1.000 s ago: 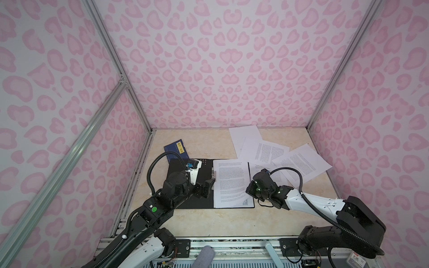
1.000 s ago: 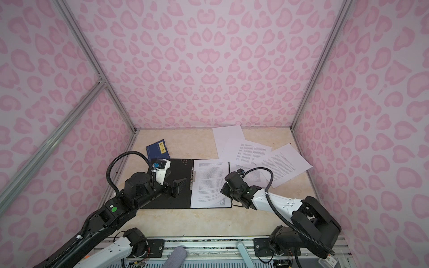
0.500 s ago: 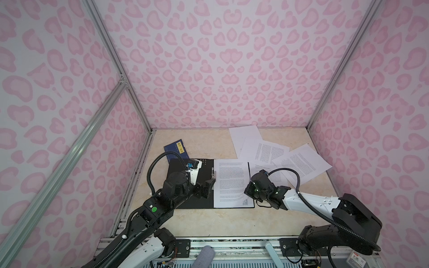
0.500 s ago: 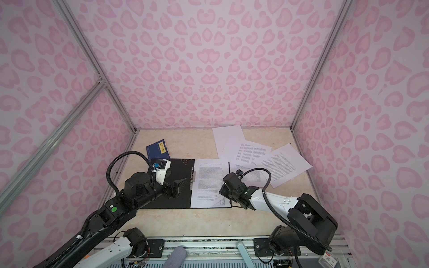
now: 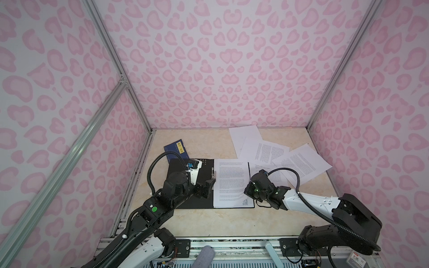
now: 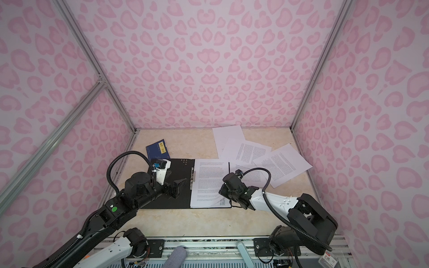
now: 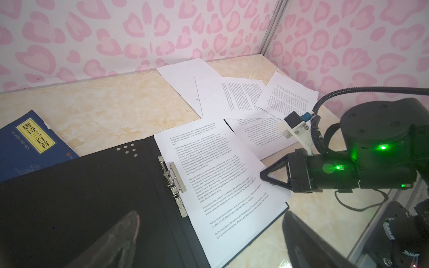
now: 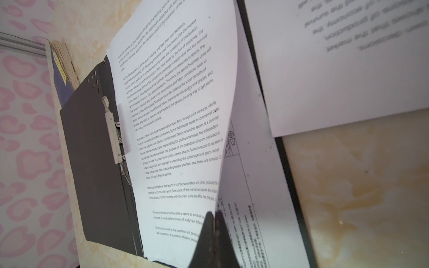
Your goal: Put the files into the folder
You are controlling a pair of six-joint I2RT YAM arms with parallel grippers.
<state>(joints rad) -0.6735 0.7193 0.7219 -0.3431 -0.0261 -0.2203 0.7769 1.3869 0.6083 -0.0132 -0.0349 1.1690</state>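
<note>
Tabletop | right tool pinches top sheet | drawing sheet mostly covered

My left gripper hovers, jaws spread wide; my right gripper is clamped on the top sheet.

This is my robot test booth, a lab rig. Pink heart-patterned panels close it in on the left, right and far sides, held in bare aluminium struts. The marble-look tabletop ends at a metal mounting rail along the near edge, where my left arm and right arm stand mounted.
</note>
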